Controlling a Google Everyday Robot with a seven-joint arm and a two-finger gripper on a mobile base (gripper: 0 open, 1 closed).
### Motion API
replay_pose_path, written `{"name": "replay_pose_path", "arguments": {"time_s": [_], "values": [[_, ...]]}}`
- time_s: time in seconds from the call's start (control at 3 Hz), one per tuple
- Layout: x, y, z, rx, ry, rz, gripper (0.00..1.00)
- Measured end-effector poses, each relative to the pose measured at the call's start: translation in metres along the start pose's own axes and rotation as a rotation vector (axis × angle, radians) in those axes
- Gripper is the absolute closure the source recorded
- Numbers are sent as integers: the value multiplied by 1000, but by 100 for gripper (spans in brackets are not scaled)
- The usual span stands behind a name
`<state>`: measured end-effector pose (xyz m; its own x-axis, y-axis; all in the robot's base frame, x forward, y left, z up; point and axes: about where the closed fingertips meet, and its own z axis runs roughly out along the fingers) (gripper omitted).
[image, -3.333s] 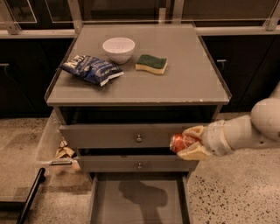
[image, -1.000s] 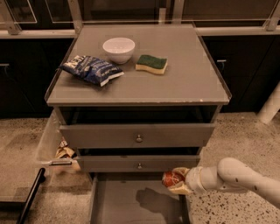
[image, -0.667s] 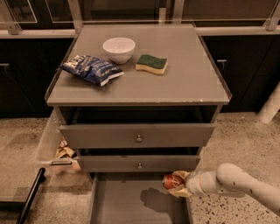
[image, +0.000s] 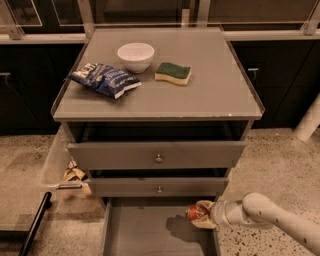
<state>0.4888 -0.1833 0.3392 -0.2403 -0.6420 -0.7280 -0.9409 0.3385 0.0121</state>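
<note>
Down at 5 o'clock in the view: jaws clenched around a reddish item (image: 196, 212), on the end of a white arm (image: 260, 212) reaching in from 4 o'clock. Held at the right edge of the open bottom drawer (image: 145, 235), with a shadow on the drawer floor at 7 o'clock of the item. Up on the worktop (image: 215, 90): white bowl (image: 135, 56), green sponge (image: 173, 73) at its 4 o'clock, blue chip bag (image: 104, 79) at its 8 o'clock.
</note>
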Motion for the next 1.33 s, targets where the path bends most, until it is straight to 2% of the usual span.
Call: {"name": "replay_pose_path", "arguments": {"time_s": [0.33, 0.67, 1.0, 1.33], "values": [[3, 1, 6, -3, -9, 15, 100], [15, -8, 39, 24, -35, 39, 100], [31, -13, 82, 48, -27, 59, 100], [40, -18, 112, 69, -11, 51, 100]]}}
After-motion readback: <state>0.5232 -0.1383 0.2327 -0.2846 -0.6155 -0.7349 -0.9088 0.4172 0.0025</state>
